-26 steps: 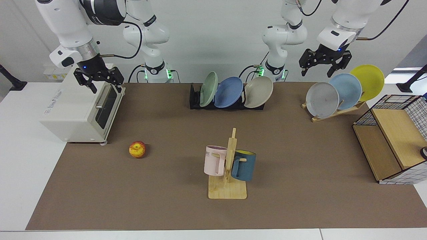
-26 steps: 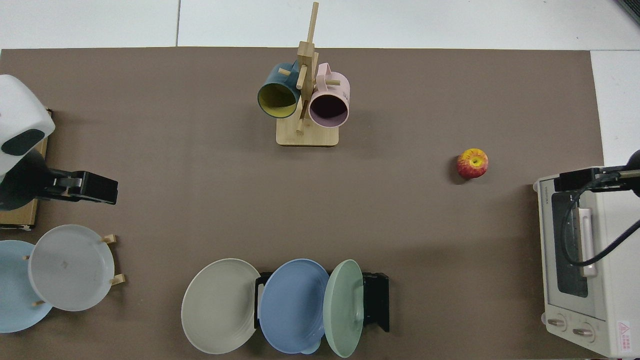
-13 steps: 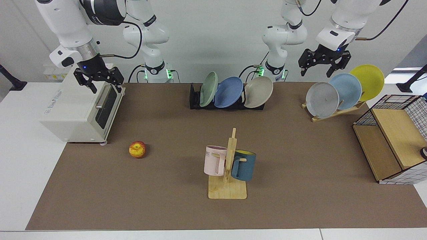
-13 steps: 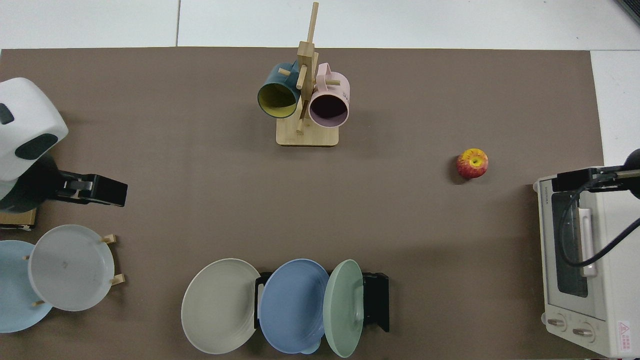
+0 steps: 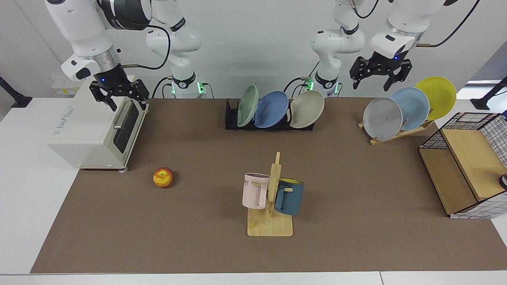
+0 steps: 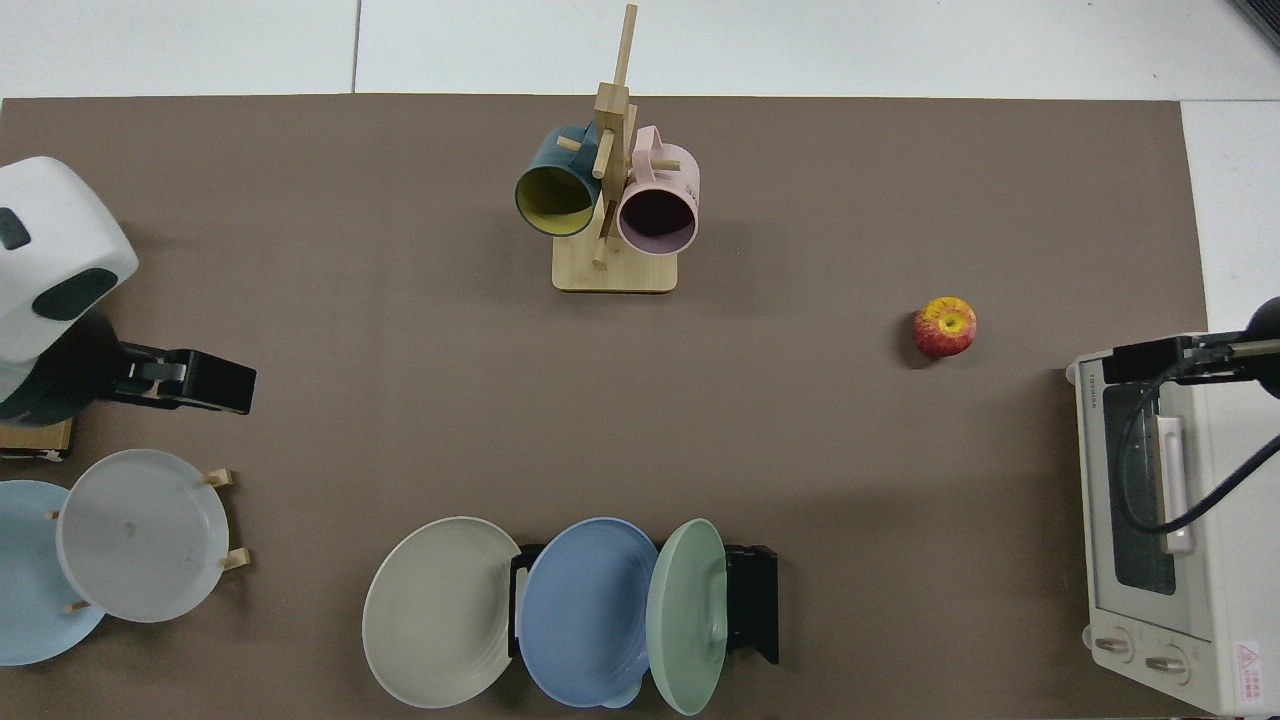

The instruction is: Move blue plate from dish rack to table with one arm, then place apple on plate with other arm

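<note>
The blue plate (image 5: 271, 109) leans on edge in the black dish rack (image 5: 230, 116), between a green plate (image 5: 248, 105) and a beige one (image 5: 307, 109), its face toward the open counter (image 5: 356, 178). My left hand (image 5: 379, 75), fingers apart, hangs nearer it. My right hand (image 5: 119, 95), also spread, waits over the toaster oven (image 5: 93, 130), closer to the apple (image 5: 163, 177).

White glossy arm links joined by black bands; black two-finger grippers fitted; black cables routed alongside; green base lights seen.
</note>
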